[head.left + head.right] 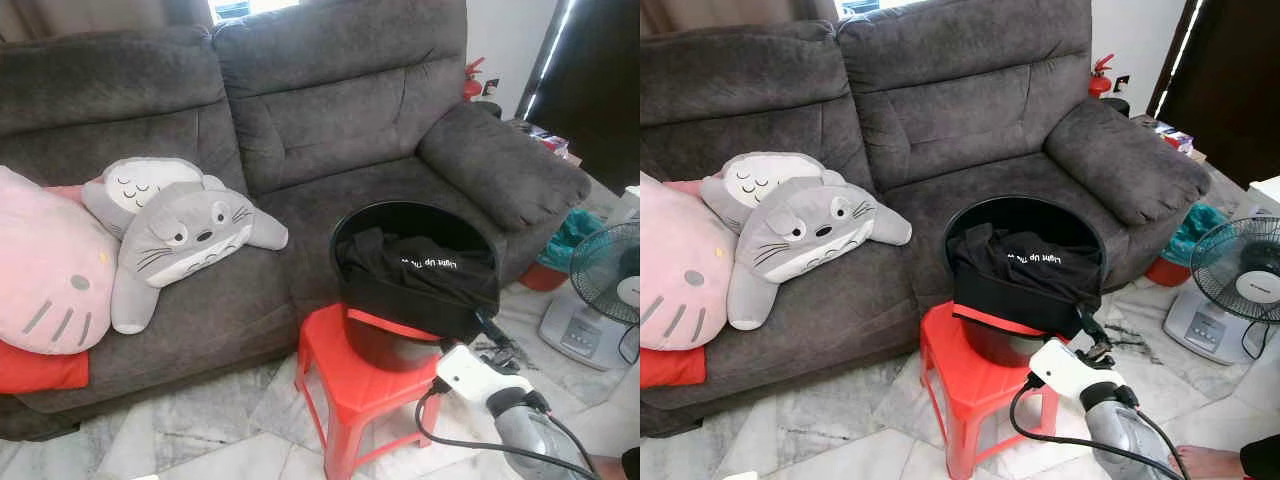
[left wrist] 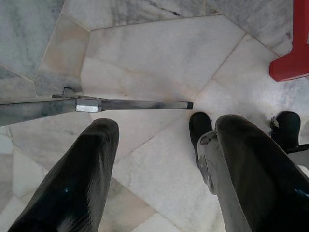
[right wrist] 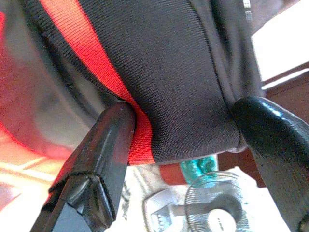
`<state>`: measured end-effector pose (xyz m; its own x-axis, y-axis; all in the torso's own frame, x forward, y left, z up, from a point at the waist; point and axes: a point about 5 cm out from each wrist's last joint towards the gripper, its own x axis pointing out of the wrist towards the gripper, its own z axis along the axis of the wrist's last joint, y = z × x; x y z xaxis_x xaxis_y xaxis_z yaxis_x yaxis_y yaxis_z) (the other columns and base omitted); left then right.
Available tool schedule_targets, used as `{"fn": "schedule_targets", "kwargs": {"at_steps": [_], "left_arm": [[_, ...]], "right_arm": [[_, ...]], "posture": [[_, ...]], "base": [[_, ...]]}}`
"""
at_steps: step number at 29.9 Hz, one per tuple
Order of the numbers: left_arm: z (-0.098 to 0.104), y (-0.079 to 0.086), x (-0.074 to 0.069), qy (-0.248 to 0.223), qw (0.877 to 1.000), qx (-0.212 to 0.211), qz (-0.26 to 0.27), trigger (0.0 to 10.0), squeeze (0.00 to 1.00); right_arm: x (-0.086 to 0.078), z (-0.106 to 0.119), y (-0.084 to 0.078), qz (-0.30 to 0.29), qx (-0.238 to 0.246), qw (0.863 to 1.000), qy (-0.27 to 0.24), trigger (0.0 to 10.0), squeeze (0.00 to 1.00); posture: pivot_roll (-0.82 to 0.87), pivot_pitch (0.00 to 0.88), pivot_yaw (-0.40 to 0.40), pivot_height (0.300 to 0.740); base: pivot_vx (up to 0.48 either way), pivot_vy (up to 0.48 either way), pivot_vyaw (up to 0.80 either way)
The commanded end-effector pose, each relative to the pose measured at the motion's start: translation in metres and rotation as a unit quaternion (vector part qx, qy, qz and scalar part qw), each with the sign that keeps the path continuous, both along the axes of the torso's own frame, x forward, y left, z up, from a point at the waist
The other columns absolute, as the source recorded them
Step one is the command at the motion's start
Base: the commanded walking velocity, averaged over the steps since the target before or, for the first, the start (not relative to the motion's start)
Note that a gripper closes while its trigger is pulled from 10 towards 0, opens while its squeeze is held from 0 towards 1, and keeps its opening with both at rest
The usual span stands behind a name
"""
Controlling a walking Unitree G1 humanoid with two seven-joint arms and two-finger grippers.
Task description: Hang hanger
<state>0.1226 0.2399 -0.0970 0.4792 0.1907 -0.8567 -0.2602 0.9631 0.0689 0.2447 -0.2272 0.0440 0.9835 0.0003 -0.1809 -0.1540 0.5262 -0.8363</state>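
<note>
The right arm [image 1: 1110, 420] reaches forward and up, its white wrist leading. The right pincer [image 3: 183, 125] has its 2 black fingers [image 3: 104, 145] spread wide apart. The left pincer [image 2: 161, 159] points straight down, its 2 fingers [image 2: 82, 179] parted too.

A home living room: a grey fabric sofa [image 1: 300, 130] is taking up most of the space, with two plush toy cushions [image 1: 150, 230] lying on its seat. A red plastic stool [image 1: 350, 385] is standing on the marble-tile floor [image 1: 820, 440] beside it, carrying a black laundry bucket [image 1: 1025, 285], while a table fan [image 1: 605, 290] is sitting nearby.
</note>
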Motion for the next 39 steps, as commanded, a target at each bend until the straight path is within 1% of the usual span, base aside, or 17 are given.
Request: {"fn": "schedule_targets", "kwargs": {"at_steps": [1,5,9,15,19,24,26,27,28,30,32,33,34,36,37,38,39], "left_arm": [[-0.001,0.001,-0.004,0.006,1.000,0.002,0.004,10.0,0.00],[-0.001,0.001,-0.004,0.006,1.000,0.002,0.005,10.0,0.00],[-0.001,0.001,-0.004,0.007,1.000,0.003,0.003,10.0,0.00],[-0.001,0.001,-0.003,0.007,1.000,0.004,0.003,10.0,0.00],[-0.001,0.001,-0.004,0.007,1.000,0.004,0.003,10.0,0.00],[-0.001,0.001,-0.004,0.007,1.000,0.004,0.003,10.0,0.00],[-0.001,0.001,-0.004,0.007,1.000,0.005,0.004,10.0,0.00],[-0.001,0.001,-0.004,0.007,1.000,0.005,0.004,10.0,0.00],[-0.001,0.001,-0.004,0.007,1.000,0.005,0.004,10.0,0.00],[-0.001,0.001,-0.004,0.008,1.000,0.006,0.004,10.0,0.00],[-0.001,0.001,-0.004,0.008,1.000,0.006,0.004,10.0,0.00],[-0.001,0.001,-0.004,0.008,1.000,0.006,0.004,10.0,0.00],[-0.001,0.001,-0.004,0.008,1.000,0.007,0.003,10.0,0.00],[-0.001,0.001,-0.004,0.008,1.000,0.007,0.003,10.0,0.00],[-0.001,0.001,-0.004,0.008,1.000,0.007,0.003,10.0,0.00],[-0.001,0.001,-0.004,0.008,1.000,0.007,0.003,10.0,0.00],[-0.001,0.001,-0.004,0.008,1.000,0.007,0.003,10.0,0.00]], "right_arm": [[0.001,0.006,-0.001,0.001,0.000,1.000,-0.018,10.0,0.00],[0.001,0.007,-0.001,0.000,-0.002,1.000,-0.028,10.0,0.00],[0.000,0.021,0.000,0.001,-0.003,0.997,-0.081,10.0,0.00],[0.004,0.038,0.002,0.012,0.004,0.990,-0.138,10.0,0.00],[0.008,0.045,0.004,0.013,0.007,0.988,-0.156,10.0,0.00],[0.010,0.049,0.003,0.001,0.004,0.985,-0.171,10.0,0.00],[0.011,0.048,-0.004,-0.024,0.003,0.985,-0.172,10.0,0.00],[0.012,0.046,-0.010,-0.048,0.008,0.984,-0.170,10.0,0.00],[0.012,0.046,-0.012,-0.056,0.010,0.984,-0.169,10.0,0.00],[0.011,0.046,-0.020,-0.097,0.029,0.980,-0.173,10.0,0.00],[0.011,0.046,-0.024,-0.111,0.031,0.978,-0.172,10.0,0.00],[0.011,0.045,-0.028,-0.132,0.037,0.976,-0.170,10.0,0.00],[0.011,0.043,-0.031,-0.149,0.051,0.974,-0.165,10.0,0.00],[0.010,0.041,-0.033,-0.158,0.062,0.973,-0.158,10.0,0.00],[0.009,0.038,-0.038,-0.181,0.077,0.969,-0.151,10.0,0.00],[0.009,0.038,-0.038,-0.181,0.077,0.969,-0.151,10.0,0.00],[0.008,0.035,-0.040,-0.195,0.089,0.966,-0.145,10.0,0.00]], "posture": [[-0.29,0.000,0.040,0.740],[-0.29,0.000,0.039,0.740],[-0.29,0.000,0.039,0.740],[-0.29,0.000,0.040,0.740],[-0.29,0.000,0.039,0.740],[-0.29,0.000,0.039,0.740],[-0.28,0.000,0.038,0.740],[-0.28,0.000,0.038,0.740],[-0.28,0.000,0.038,0.740],[-0.28,0.000,0.039,0.740],[-0.28,0.000,0.039,0.740],[-0.28,0.000,0.039,0.740],[-0.28,0.000,0.039,0.740],[-0.28,0.000,0.039,0.740],[-0.28,0.000,0.038,0.740],[-0.28,0.000,0.038,0.740],[-0.28,0.000,0.038,0.740]], "base": [[0.000,0.000,0.00],[0.000,0.000,0.00],[0.000,0.000,0.00],[0.000,0.000,0.00],[0.000,0.000,0.00],[0.000,0.000,0.00],[0.000,0.000,0.00],[0.000,0.000,0.00],[0.000,0.000,0.00],[0.000,0.000,0.00],[0.000,0.000,0.00],[0.000,0.000,0.00],[0.000,0.000,0.00],[0.000,0.000,0.00],[0.000,0.000,0.00],[0.000,0.000,0.00],[0.000,0.000,0.00]]}}
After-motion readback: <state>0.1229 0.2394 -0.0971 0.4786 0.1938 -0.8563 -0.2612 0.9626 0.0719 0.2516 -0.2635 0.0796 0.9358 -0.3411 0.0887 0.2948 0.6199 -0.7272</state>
